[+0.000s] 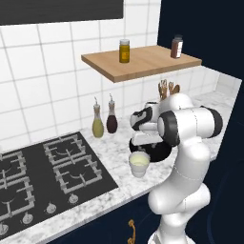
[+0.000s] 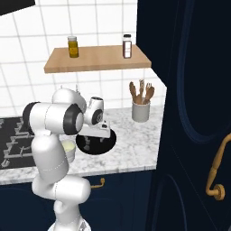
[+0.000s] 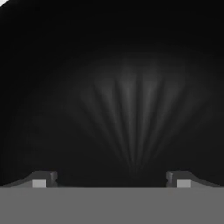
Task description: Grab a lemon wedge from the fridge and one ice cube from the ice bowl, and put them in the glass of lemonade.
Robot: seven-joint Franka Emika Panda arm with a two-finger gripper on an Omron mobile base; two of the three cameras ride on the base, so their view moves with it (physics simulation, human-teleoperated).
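On a white marble counter beside a black gas stove, a white robot arm bends forward and down so that its gripper reaches into a low round black bowl. From the hand camera, the two finger tips sit far apart at 7 and 5 o'clock, with the dark inside of the bowl between and ahead of them, faint pale streaks fanning across it. Nothing is seen between the fingers; whether an ice cube lies there cannot be told.

From the left base camera, a small whitish glass of pale yellow lemonade stands just at 7 o'clock of the bowl, close against its rim. From the right base camera the glass sits at 9 o'clock of the bowl, partly behind the arm.

At 11 o'clock of the glass, against the white tiled wall, stand two slim bottles, one yellow, one dark. A white crock of wooden utensils stands at 2 o'clock of the bowl. Above, a wooden shelf carries two jars.
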